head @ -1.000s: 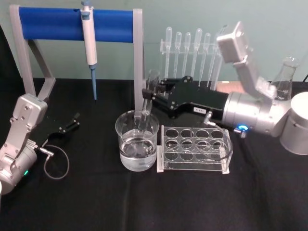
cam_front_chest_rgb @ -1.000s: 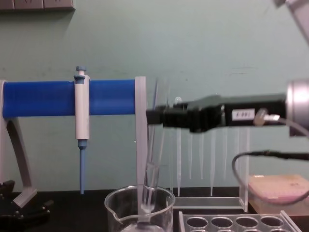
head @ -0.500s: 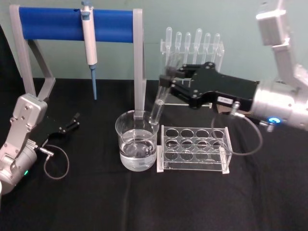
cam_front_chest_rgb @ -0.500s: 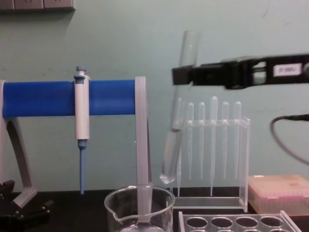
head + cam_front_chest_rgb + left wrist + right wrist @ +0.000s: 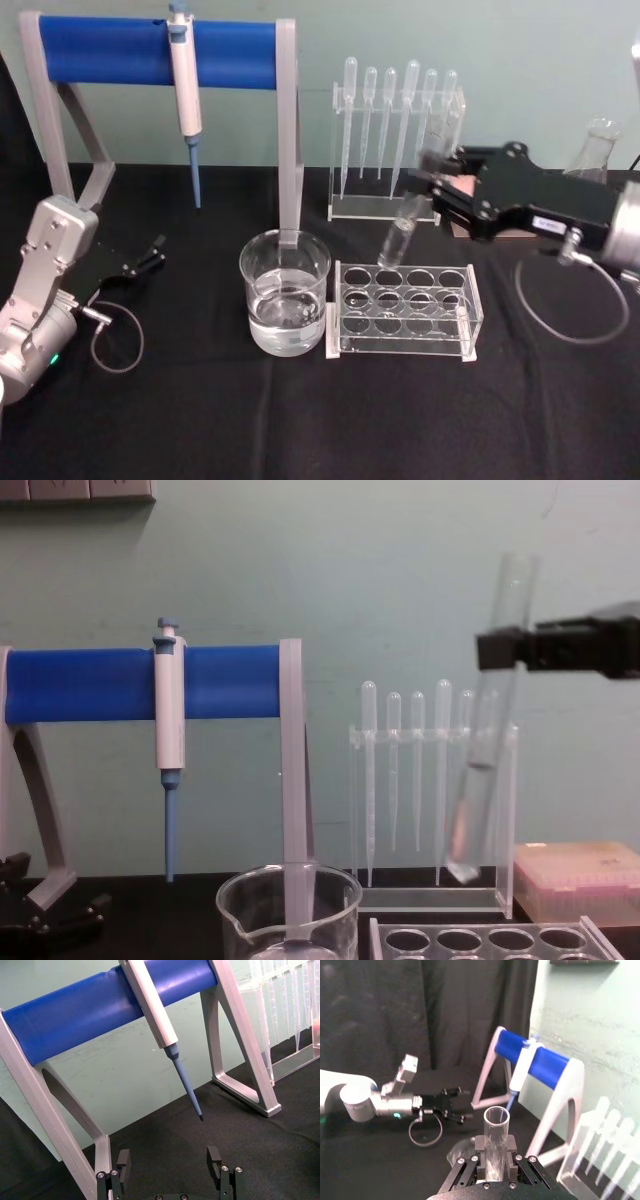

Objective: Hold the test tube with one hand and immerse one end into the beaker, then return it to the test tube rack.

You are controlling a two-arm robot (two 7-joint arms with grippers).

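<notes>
Right claw (image 5: 440, 185) pinches the test tube (image 5: 400, 232), tilted above the rack (image 5: 405, 310) at frame centre-right, clear of the beaker (image 5: 285, 290); return judged pending; left claw (image 5: 170, 1170) spread, parked lower left.

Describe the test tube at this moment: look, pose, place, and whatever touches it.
The test tube is a long, thin, clear glass tube with a round closed bottom and an open rimmed mouth. The right gripper clamps it near the top. It hangs in the air, tilted, mouth up, its bottom clear of the beaker and above the rack, touching neither. A little liquid seems to sit in its lower part. The left gripper hangs idle above the table.
</notes>
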